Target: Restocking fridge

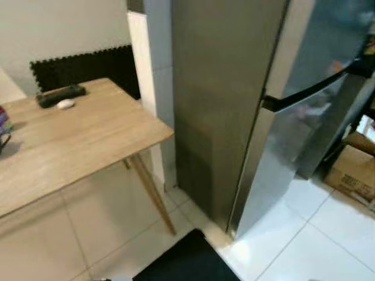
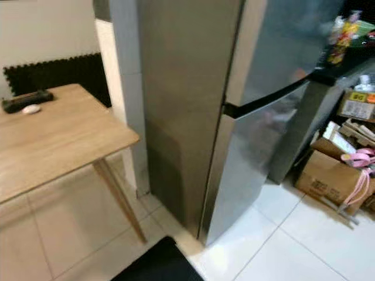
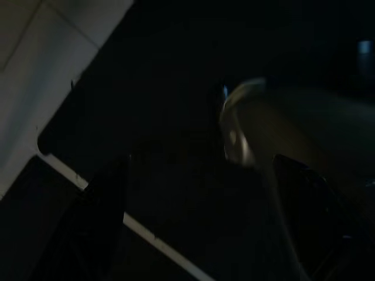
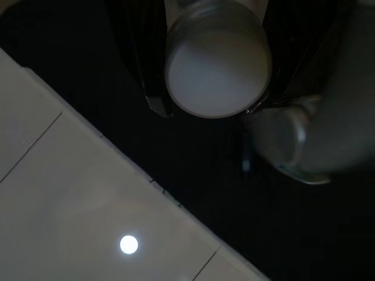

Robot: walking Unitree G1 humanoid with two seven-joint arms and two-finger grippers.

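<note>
Two steel doors on the fridge [image 1: 222, 117], both closed, split by a black handle band [image 1: 310, 91]. Just left of the fridge, a wooden table [image 1: 88, 140] carrying a flat black object [image 1: 60, 95] with a small white object [image 1: 65, 104] just beside it. Behind the table, between it and the fridge's side, black foam matting [image 1: 88, 67] against the wall. Low in front of the fridge's near corner, a black floor mat [image 1: 187, 260] on white tiles [image 2: 304, 246]. Right of the fridge, cardboard boxes [image 2: 328, 175] on the floor, something pink [image 2: 357, 158] lying on one.

Left gripper [image 3: 199, 170] very dark in its wrist view, hanging over the black floor mat near a tile edge; fingers [image 3: 96, 222] spread wide, nothing made out between them. Right gripper [image 4: 208, 108] also above the mat's edge, its two fingers pinching a white container [image 4: 217, 64] with a round end, held short of the fridge and outside its closed doors.
</note>
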